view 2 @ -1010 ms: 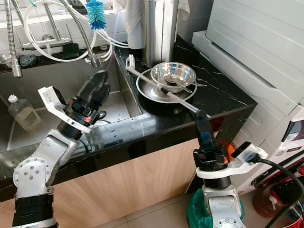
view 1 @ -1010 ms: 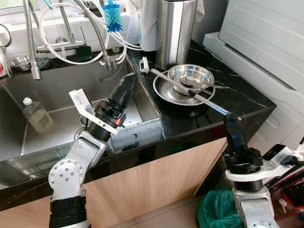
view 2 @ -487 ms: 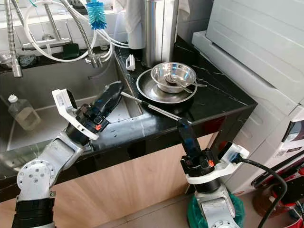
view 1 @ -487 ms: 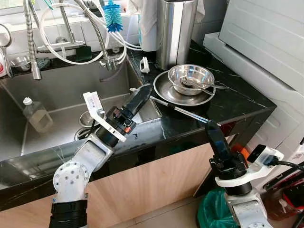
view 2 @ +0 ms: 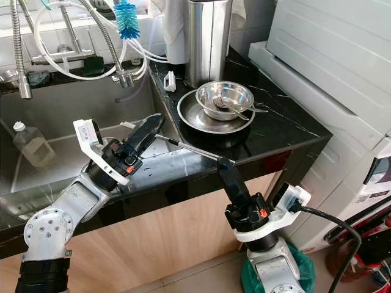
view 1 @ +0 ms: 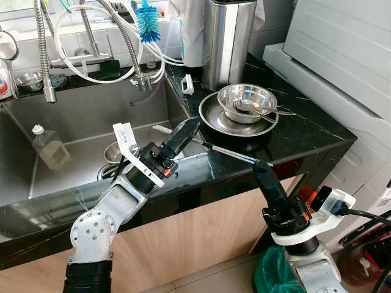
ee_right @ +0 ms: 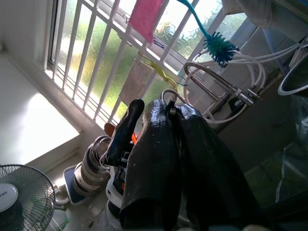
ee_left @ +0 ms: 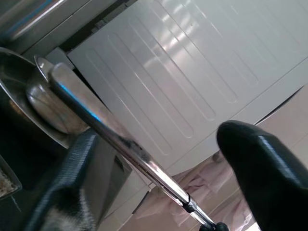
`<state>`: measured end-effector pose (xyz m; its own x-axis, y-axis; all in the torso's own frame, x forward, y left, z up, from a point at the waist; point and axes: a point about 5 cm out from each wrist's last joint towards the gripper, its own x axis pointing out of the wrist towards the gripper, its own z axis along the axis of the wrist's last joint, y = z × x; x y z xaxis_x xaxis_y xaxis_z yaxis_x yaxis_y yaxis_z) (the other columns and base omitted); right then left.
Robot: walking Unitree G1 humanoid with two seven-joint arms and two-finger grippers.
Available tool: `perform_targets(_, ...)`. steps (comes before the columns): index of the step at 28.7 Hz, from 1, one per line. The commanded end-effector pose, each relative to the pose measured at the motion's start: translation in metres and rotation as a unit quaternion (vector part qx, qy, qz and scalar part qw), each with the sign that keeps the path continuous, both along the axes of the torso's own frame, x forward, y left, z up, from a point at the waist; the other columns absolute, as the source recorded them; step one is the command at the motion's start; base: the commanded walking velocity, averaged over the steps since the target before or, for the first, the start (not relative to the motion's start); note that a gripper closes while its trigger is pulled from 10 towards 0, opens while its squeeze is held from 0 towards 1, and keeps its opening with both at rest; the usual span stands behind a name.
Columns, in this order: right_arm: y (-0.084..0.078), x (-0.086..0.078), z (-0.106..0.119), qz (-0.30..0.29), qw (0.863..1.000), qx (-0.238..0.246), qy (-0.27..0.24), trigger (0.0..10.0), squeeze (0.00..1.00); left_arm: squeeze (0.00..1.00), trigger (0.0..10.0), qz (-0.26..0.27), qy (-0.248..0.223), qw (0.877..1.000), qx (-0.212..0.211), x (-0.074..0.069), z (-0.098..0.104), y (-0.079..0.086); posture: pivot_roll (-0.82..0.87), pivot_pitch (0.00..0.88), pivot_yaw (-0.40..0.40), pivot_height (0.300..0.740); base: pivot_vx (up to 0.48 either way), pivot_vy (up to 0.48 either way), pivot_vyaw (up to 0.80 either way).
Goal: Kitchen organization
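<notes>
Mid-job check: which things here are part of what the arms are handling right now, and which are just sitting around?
In hand:
- long metal utensil, held at one end by the right gripper
- left gripper, open around its other end

Lying about:
- steel bowl on steel plate
- plastic bottle in the sink
- blue brush
- tall steel canister

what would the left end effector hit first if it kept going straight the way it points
The left end effector points up and to the robot's right over the sink edge, across the long metal utensil. Going on, it would probably meet the steel plate under the bowl first; depth is unclear.
</notes>
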<state>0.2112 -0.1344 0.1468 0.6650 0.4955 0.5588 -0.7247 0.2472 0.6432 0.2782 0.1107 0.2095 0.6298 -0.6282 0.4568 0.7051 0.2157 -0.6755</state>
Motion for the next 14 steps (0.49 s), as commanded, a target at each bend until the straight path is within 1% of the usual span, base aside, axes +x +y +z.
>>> perform_targets(1,0.0024,-0.0021,0.0038,0.007,1.0,-0.006,-0.011,10.0,0.0,0.0,0.0,0.003,-0.012,1.0,-0.002,-0.0007,0.0057,0.0003,0.03,0.044,0.018,0.74,0.0,0.0,0.0)
perform_targets(7,0.0006,-0.0004,0.0044,-0.004,1.0,-0.014,-0.017,10.0,0.0,0.0,0.0,0.009,-0.006,1.0,-0.002,0.0,0.0029,0.002,0.03,0.049,0.017,0.74,0.0,0.0,0.0)
perform_targets(14,-0.0023,0.0017,0.006,-0.017,0.999,-0.021,-0.025,10.0,0.0,0.0,0.0,0.012,-0.008,1.0,-0.003,0.001,0.0041,0.0019,0.03,0.05,0.016,0.74,0.0,0.0,0.0)
